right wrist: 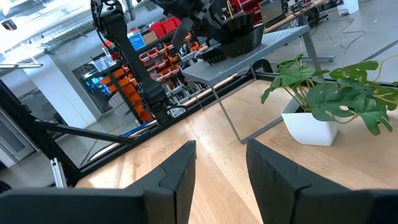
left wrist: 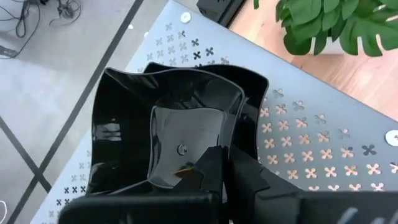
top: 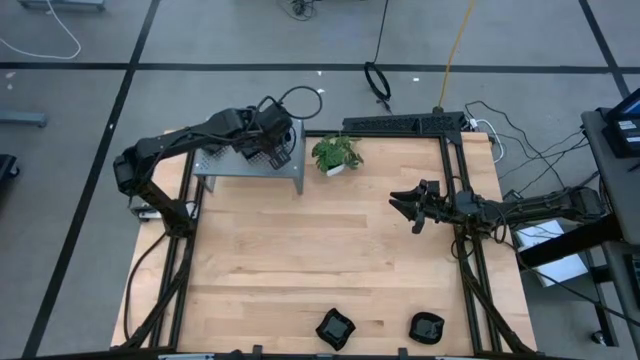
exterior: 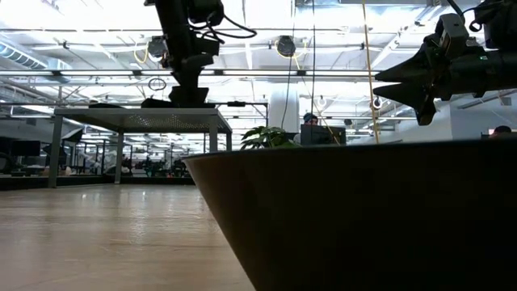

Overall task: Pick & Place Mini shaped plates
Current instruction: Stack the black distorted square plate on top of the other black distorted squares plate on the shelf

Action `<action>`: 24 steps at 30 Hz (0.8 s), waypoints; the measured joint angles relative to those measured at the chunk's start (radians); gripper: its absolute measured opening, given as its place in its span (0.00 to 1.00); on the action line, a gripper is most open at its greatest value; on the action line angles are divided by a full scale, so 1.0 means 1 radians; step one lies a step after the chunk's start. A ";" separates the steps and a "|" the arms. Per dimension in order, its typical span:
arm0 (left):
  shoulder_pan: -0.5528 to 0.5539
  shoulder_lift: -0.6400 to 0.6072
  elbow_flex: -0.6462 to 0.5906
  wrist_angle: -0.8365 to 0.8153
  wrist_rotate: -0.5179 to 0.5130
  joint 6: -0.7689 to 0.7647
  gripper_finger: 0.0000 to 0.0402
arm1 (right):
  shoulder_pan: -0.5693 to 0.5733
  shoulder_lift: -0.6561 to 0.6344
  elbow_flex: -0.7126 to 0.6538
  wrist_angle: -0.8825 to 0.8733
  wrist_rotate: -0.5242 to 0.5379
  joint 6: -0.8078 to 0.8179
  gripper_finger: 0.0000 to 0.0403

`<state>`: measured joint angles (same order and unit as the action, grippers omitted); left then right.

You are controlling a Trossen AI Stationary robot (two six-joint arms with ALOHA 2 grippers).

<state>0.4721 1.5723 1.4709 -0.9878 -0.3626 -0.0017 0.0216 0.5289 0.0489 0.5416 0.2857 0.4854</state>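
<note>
On the grey perforated stand [top: 250, 168] at the table's far left, glossy black wavy-edged mini plates [left wrist: 168, 118] sit nested in a stack. My left gripper [top: 268, 140] is over them, shut on the top plate's rim. The low view shows it above the stand [exterior: 145, 120]. Two more black plates [top: 336, 328] [top: 426, 327] lie at the table's near edge. One of them fills the low view's foreground [exterior: 363, 218]. My right gripper [top: 405, 205] hovers open above the table's right half, pointing left, and touches nothing [right wrist: 221, 168]. My left gripper holds the top plate by one side wall [left wrist: 227, 146], one finger [left wrist: 210, 169] inside the dish and the other [left wrist: 252, 180] outside. The fingers come from above, pointing down. The plate sits level, nested in the plate beneath it on the stand.
A small green potted plant [top: 336, 153] stands just right of the stand, near the far edge. Black frame rails run along the table's sides [top: 462, 190]. Bare wood lies across the table's middle [top: 320, 250]. Cables lie on the floor beyond the table.
</note>
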 joint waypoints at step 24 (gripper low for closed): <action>-0.072 0.000 0.064 0.066 -0.005 0.118 0.52 | 0.000 0.000 0.000 0.000 0.000 0.000 0.32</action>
<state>0.4005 1.5723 1.5348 -0.9218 -0.3676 0.1164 0.0216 0.5285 0.0489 0.5417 0.2859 0.4854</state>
